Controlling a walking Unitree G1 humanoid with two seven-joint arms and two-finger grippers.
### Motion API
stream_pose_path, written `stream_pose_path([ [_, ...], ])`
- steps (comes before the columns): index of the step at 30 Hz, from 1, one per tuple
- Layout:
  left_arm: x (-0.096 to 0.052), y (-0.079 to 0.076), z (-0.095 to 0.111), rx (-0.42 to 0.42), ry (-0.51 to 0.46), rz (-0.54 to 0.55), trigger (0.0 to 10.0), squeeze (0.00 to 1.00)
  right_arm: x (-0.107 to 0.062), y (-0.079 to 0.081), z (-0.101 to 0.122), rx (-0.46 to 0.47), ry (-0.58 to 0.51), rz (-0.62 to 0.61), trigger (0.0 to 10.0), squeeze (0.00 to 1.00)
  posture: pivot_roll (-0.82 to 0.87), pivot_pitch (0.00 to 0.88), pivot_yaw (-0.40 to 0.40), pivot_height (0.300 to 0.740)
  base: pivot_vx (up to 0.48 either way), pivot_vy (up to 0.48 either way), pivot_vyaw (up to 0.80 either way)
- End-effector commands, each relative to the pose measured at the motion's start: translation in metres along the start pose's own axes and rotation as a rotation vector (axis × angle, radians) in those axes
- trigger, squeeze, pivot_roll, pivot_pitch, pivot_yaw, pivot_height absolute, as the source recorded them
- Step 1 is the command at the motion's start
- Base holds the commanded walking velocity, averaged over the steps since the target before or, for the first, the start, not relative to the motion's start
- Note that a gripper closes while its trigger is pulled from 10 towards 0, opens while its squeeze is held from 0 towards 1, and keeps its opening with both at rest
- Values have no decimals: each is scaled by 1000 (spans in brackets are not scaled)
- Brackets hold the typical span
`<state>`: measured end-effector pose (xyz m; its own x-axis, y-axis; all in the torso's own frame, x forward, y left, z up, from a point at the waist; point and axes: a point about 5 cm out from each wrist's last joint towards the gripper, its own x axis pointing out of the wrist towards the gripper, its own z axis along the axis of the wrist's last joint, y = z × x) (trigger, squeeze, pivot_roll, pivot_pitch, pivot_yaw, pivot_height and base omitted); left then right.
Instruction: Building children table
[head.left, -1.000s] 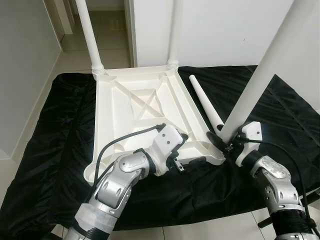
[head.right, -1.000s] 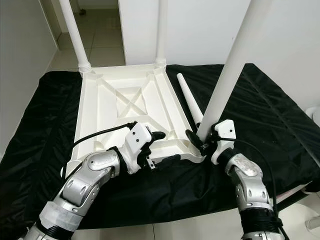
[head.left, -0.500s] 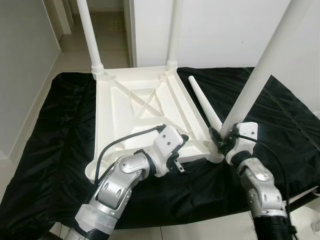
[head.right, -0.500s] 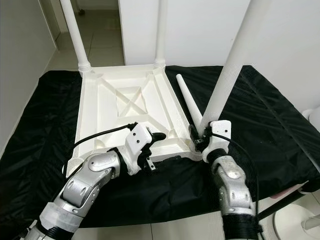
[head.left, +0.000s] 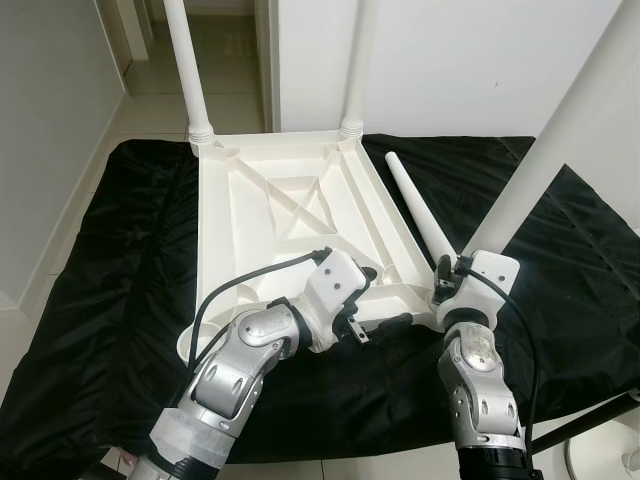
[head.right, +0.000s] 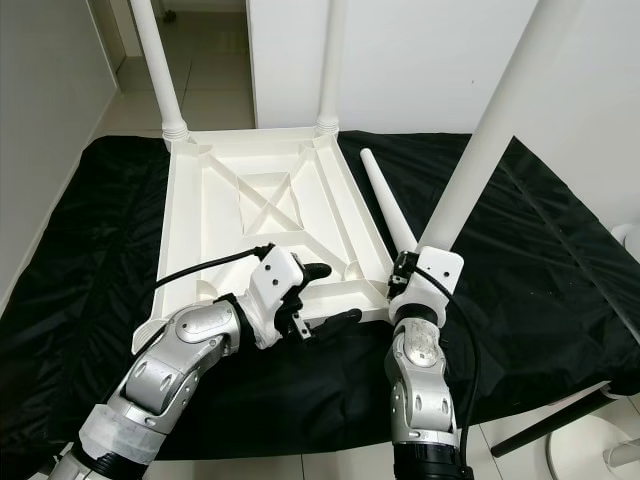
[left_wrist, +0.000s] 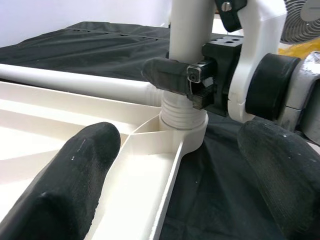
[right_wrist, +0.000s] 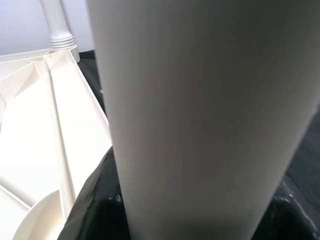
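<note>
I see the white table top lying upside down on the black sheet, ribbed underside up, its long axis running from the near edge away toward the wall. Two legs stand upright in its far corners: the far-left leg and the far-right leg.

The left gripper sits at the near edge of the table top. Its fingers are spread wide, one over the inner channel and one outside the rim above the sheet; I see them straddling the edge without clamping it.

A loose leg lies flat on the sheet just beside the table top's right side, thin tip pointing away from me.

At the near-right corner, the third leg stands in its socket, rising and leaning to the right. The right gripper is closed around this leg just above the threaded collar, fingers pressed against its base.
</note>
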<state>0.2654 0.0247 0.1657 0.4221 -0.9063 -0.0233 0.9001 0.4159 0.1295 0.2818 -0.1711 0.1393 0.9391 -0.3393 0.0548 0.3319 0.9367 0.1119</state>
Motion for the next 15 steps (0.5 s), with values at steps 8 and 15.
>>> stream_pose_path([
  [8,1,-1,-3,1,9,30,10000,0,-6,-4,2,101,-5,-12,10000,1000,-112,0,-10,740,0,0,0],
  [15,0,0,-3,1,11,32,10000,0,-5,-8,5,124,-2,102,10000,1000,-110,0,-11,740,0,0,0],
])
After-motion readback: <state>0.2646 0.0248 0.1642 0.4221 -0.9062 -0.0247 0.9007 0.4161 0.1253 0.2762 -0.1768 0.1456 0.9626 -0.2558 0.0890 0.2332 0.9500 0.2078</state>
